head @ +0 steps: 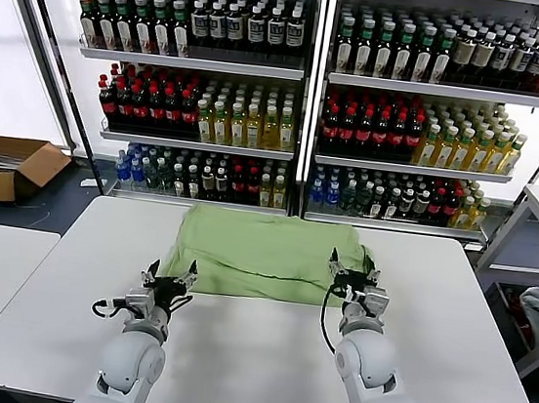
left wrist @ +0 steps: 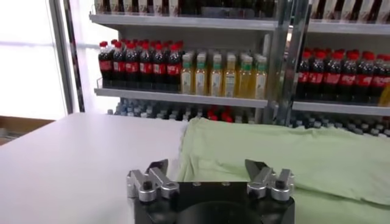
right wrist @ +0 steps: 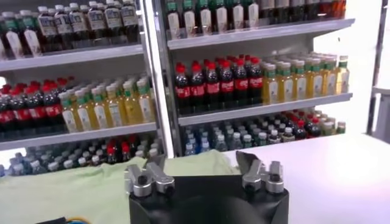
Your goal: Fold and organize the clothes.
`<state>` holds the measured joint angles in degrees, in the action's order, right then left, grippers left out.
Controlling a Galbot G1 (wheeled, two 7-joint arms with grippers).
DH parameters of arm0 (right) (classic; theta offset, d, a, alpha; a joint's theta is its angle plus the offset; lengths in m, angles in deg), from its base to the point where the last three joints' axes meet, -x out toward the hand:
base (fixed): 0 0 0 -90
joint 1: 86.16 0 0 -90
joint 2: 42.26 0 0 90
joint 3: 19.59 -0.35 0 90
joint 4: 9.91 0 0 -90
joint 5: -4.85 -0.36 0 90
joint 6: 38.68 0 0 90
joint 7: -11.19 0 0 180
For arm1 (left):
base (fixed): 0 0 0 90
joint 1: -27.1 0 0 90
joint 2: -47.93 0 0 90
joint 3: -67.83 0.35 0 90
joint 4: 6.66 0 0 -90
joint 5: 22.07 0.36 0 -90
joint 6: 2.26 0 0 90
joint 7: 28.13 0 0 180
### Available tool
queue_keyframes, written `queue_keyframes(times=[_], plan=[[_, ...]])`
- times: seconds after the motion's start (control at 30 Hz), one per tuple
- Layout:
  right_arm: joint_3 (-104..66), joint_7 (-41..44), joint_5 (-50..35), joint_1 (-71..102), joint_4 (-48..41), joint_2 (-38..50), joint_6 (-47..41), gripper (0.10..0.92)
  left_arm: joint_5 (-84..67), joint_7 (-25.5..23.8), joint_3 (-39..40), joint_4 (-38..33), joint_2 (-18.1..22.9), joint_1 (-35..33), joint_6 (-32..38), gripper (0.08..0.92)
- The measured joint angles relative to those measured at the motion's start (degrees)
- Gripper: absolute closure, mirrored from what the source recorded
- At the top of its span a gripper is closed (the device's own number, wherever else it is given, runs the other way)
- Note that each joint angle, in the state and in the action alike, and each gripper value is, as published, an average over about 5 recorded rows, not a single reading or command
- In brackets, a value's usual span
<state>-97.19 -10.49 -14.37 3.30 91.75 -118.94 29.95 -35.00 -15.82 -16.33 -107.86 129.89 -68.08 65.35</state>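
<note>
Pincers first: your left pincer stands spread apart and holds nothing, at the near left edge of the shirt; your right pincer is likewise spread and empty, over the shirt's near right corner; then, from the biggest thing down: the shelves of bottles fill the background behind the table; on the table's far middle lies the light green shirt, already doubled into a rough rectangle with rumpled edges; you can see in the left wrist view that the cloth lies flat in front of the fingers, not between them; judged from this, one fold looks done, and you likely have further folds, smoothing and putting the shirt in its place left to do; whether a second garment sits in the stack cannot be told.
</note>
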Motion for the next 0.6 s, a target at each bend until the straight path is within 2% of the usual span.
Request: queue_keyframes(times=[0.6], plan=[[-1.91,-1.94,0.42,4.48,1.0,2.44,-3.83,0.203,3.15,-0.88,-0.54,-0.55,-1.69,-1.8,-1.31,0.177]])
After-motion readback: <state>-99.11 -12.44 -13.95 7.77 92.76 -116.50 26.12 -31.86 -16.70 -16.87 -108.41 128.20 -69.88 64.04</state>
